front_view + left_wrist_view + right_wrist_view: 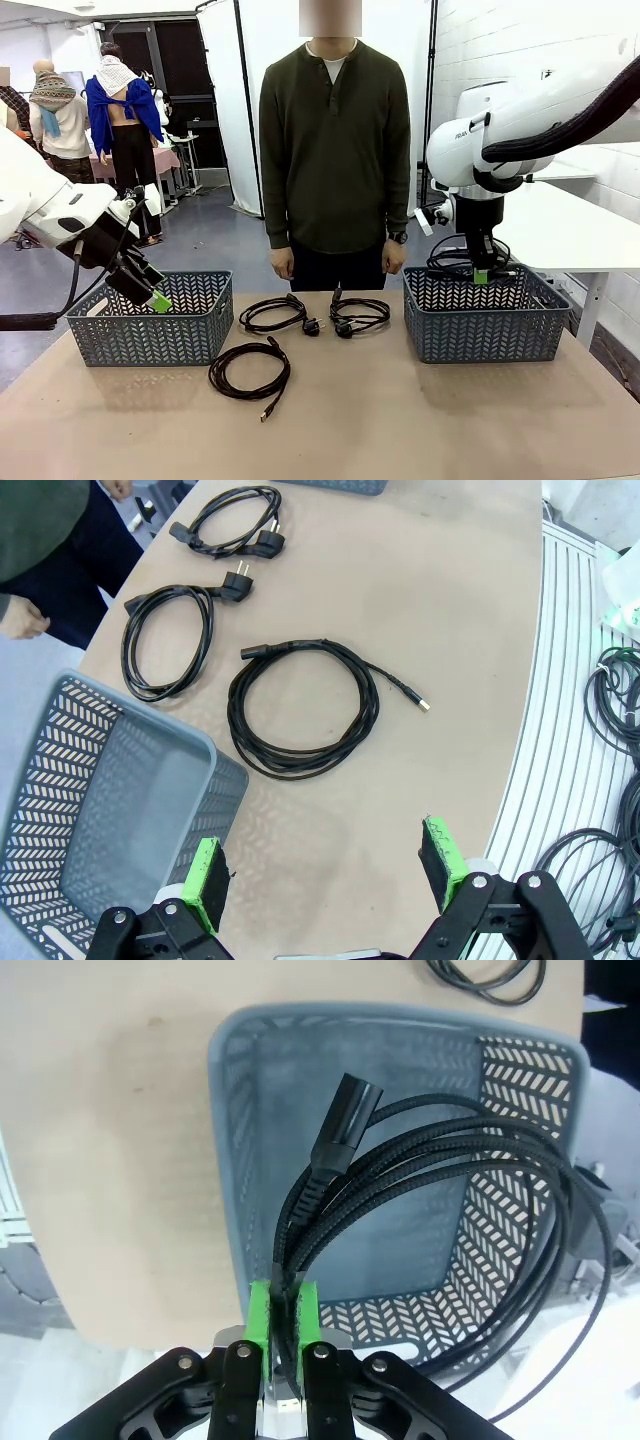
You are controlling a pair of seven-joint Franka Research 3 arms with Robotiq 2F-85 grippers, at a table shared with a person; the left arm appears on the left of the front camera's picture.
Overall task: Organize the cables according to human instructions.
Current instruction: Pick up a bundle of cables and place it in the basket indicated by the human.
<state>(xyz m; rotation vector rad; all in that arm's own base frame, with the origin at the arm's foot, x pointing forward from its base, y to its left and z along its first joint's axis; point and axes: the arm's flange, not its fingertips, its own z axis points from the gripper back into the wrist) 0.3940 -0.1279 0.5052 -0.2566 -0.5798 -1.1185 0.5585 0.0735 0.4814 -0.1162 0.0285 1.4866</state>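
Three black cables lie coiled on the table: one (272,313) at the middle left, one (358,315) at the middle right, and a larger coil (250,370) nearer to me. My right gripper (482,272) hangs over the right basket (485,335), shut on a fourth cable (462,255). In the right wrist view the pads (259,1312) pinch that cable's loops (420,1190) above the basket (232,1140). My left gripper (150,290) is open over the left basket (150,335), with nothing between its fingers. The human (335,150) stands at the far edge with both hands down.
The left wrist view shows my left gripper (325,875) above the tan table, with the large coil (303,705) ahead, two smaller coils (168,640) (232,525) beyond it, and the grey basket (100,800) to the side. Loose cords (610,780) lie off the table edge.
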